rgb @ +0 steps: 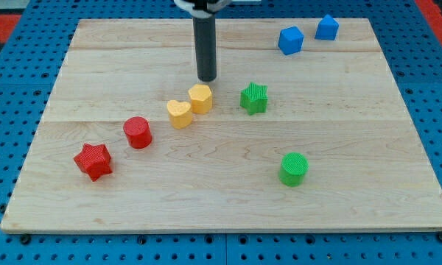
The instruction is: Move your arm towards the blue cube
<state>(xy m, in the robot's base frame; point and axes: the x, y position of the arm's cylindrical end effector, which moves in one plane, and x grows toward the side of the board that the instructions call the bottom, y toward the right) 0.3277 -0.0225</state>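
Observation:
The blue cube (291,40) sits near the view's top right on the wooden board (368,147). A second blue block (326,27), pointed on top, lies just to its right. My tip (207,78) is at the end of the dark rod, left of the blue cube and well apart from it. The tip stands just above the yellow hexagonal block (200,98), close to it.
A yellow heart block (179,114) touches the yellow hexagon's left side. A green star (254,98) lies right of the hexagon. A red cylinder (138,132) and red star (93,161) lie at lower left. A green cylinder (294,168) lies at lower right.

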